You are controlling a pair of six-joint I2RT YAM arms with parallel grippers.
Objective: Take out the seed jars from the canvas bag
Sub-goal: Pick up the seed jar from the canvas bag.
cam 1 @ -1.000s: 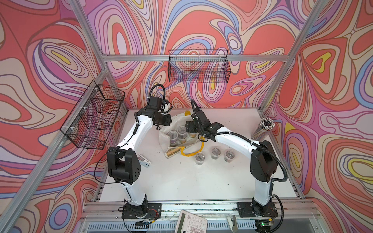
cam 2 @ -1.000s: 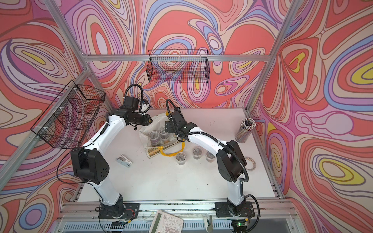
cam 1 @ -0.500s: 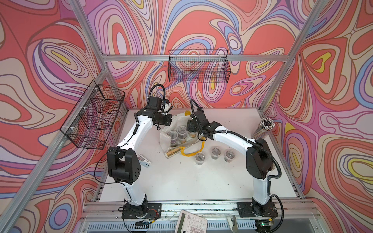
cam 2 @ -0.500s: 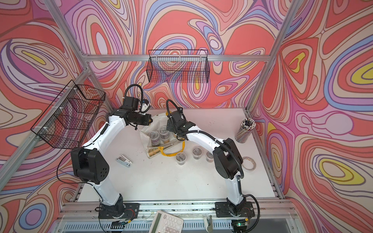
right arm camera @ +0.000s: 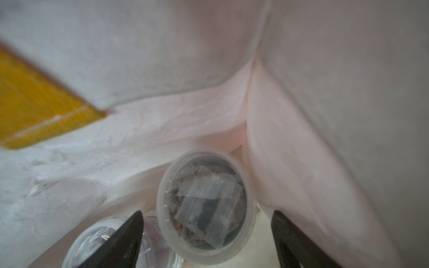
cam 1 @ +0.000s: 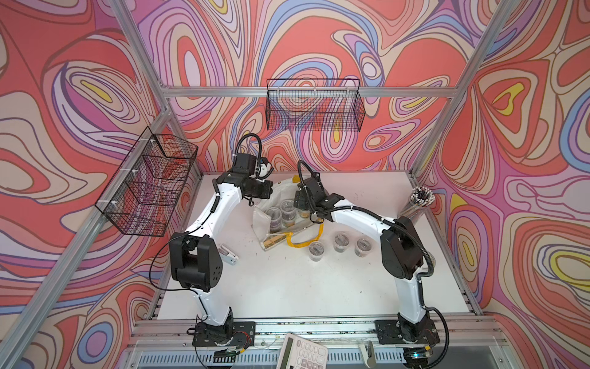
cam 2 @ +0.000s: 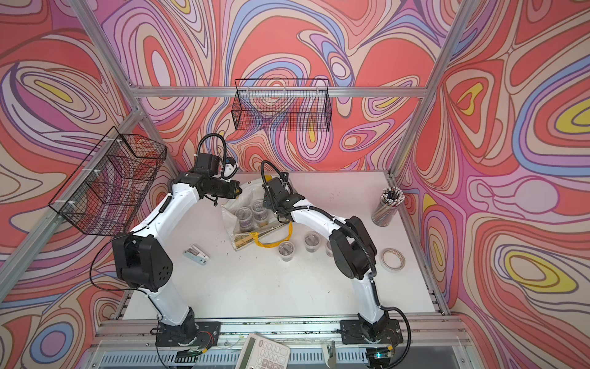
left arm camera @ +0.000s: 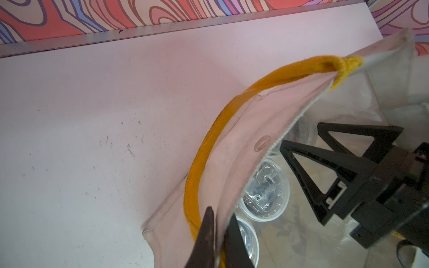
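Right wrist view: small clear round-lidded plastic seed jar point(right arm camera: 204, 206) deep in white canvas bag point(right arm camera: 325, 69), between wide-spread right fingers point(right arm camera: 126, 239). Light, rigid, slick; grip across side wall below lid. Left fingers point(left arm camera: 206, 234) pinched shut on bag rim.

The canvas bag point(cam 1: 260, 219) is laid at the rear centre of the table point(cam 1: 287, 287), with seed jars point(cam 1: 275, 214) contained in it. Three further jars point(cam 1: 341, 240) are ranged before it, rightward; a pencil cup point(cam 1: 419, 204) is stood at the right edge.
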